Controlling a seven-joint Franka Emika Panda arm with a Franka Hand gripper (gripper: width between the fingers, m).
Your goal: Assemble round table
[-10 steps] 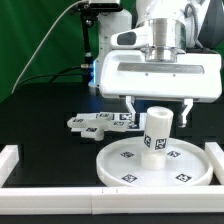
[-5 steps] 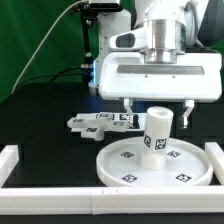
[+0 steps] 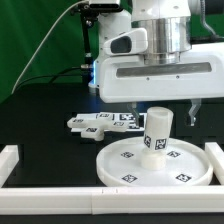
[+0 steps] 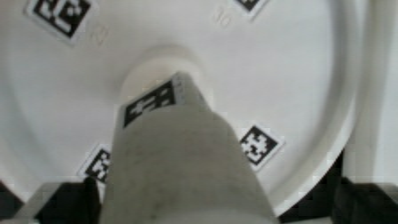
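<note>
Wide open, the gripper (image 3: pixel 161 113) holds nothing, jaws flanking the top of the leg (image 3: pixel 157 135), which stands tilted at the centre of the round disc (image 3: pixel 120 165) on the table (image 3: pixel 40 110).

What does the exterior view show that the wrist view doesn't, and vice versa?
Only the exterior view: the gripper open over the leg, the marker board behind, white rails edging the table. Only the wrist view: a look straight down the leg to where it meets the disc. Both: the leg standing tilted on the disc, tags on each.
</note>
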